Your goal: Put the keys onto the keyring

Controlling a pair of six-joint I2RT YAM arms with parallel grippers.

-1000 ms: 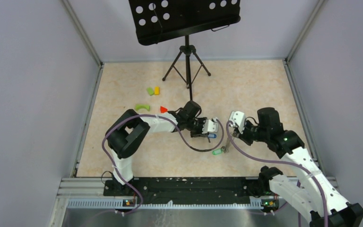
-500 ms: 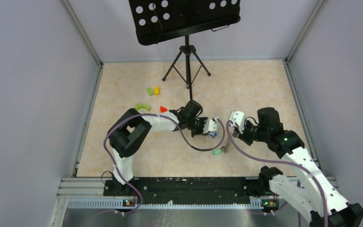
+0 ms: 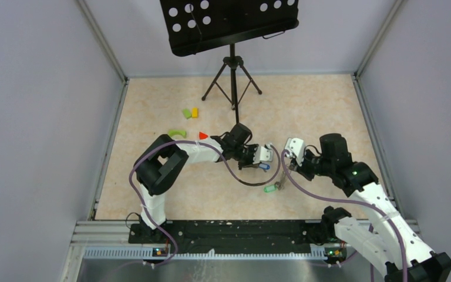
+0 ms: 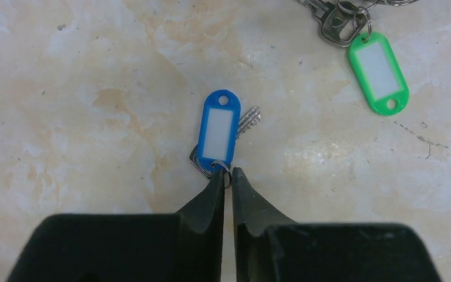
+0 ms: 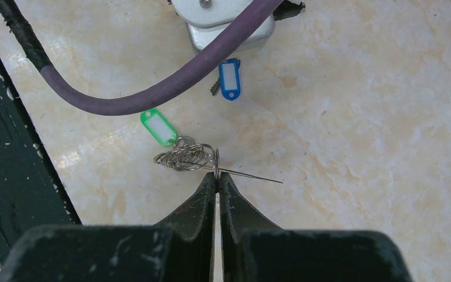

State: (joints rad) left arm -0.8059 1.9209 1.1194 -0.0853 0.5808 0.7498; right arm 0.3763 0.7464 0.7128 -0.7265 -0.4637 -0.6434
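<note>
The blue-tagged key lies flat on the marble table. My left gripper is shut on the small split ring at the tag's near end. The green-tagged key lies to the right of it, and its metal key joins a bunch of silver wire loops, the keyring. My right gripper is shut on one upright loop of that keyring, from which a thin wire sticks out to the right. In the top view the blue tag and the green tag lie between the two grippers.
A black music stand on a tripod stands at the back. Green, yellow, curved green and red blocks lie at the back left. A purple cable sags above the keys. Grey walls enclose the table.
My left gripper has closed on the blue key's ring, and the blue tag has shifted slightly. The right arm and the keyring have not moved.
</note>
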